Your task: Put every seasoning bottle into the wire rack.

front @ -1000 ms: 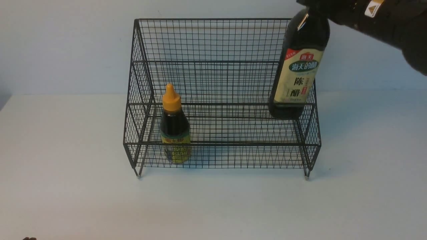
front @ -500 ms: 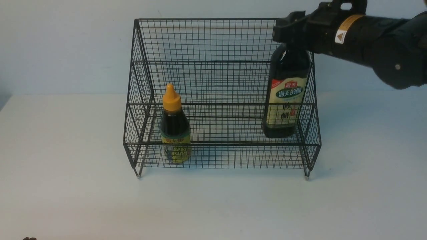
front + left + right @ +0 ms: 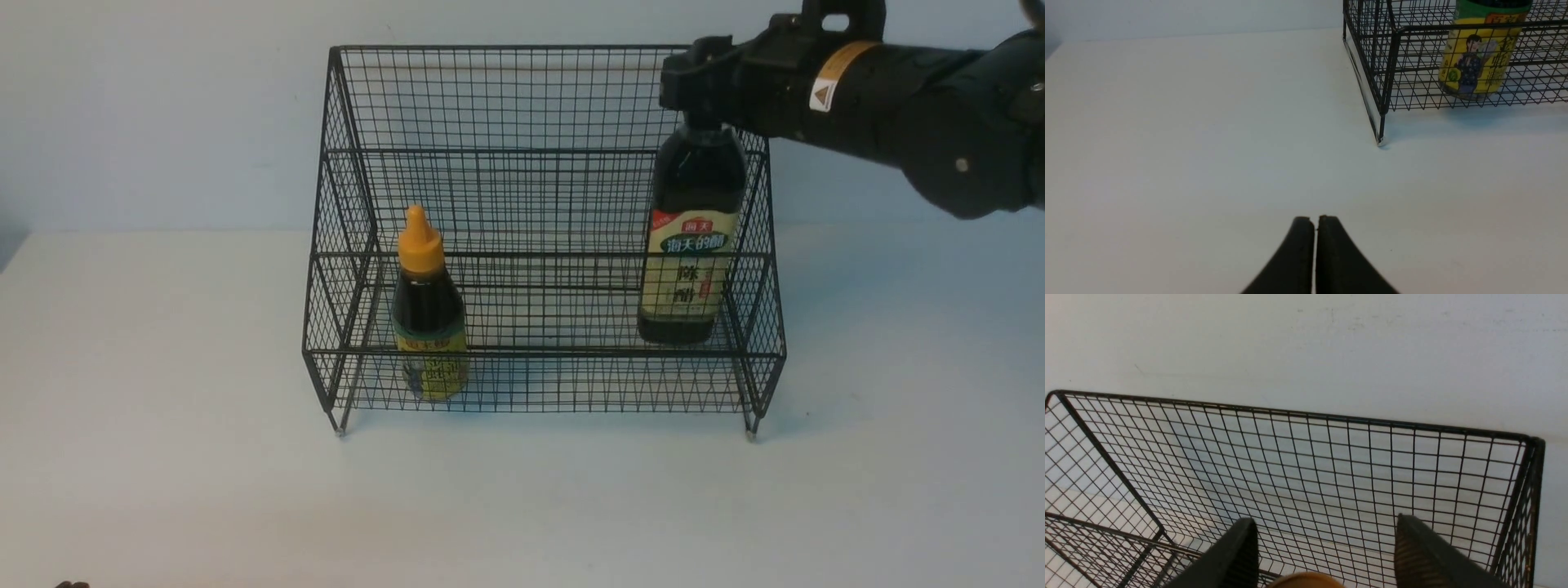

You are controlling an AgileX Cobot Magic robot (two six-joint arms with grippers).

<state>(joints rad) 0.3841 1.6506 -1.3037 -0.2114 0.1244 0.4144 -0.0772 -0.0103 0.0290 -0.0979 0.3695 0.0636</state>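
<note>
The wire rack [image 3: 531, 98] stands mid-table. The small squeeze bottle [image 3: 426, 318] with orange cap stands in the front lower tier at the left; its yellow label shows in the left wrist view [image 3: 1478, 57]. The tall bottle [image 3: 690, 245] with cream label stands upright on the back tier at the right. My right gripper [image 3: 690, 86] is at its neck. In the right wrist view the right gripper [image 3: 1326, 518] has its fingers spread wide, clear of the tan cap [image 3: 1306, 580] between them. My left gripper [image 3: 1314, 218] is shut and empty, low over the table, left of the rack [image 3: 1384, 61].
The rack's back mesh [image 3: 1331, 457] and right side wall [image 3: 1531, 498] stand close around the right gripper. A pale wall rises right behind the rack. The white table [image 3: 163, 408] stretches to the left, right and front of the rack.
My right arm has come down and leftward with the tall bottle, from above the rack's right edge to standing on the back tier. The left arm and the small bottle have not moved.
</note>
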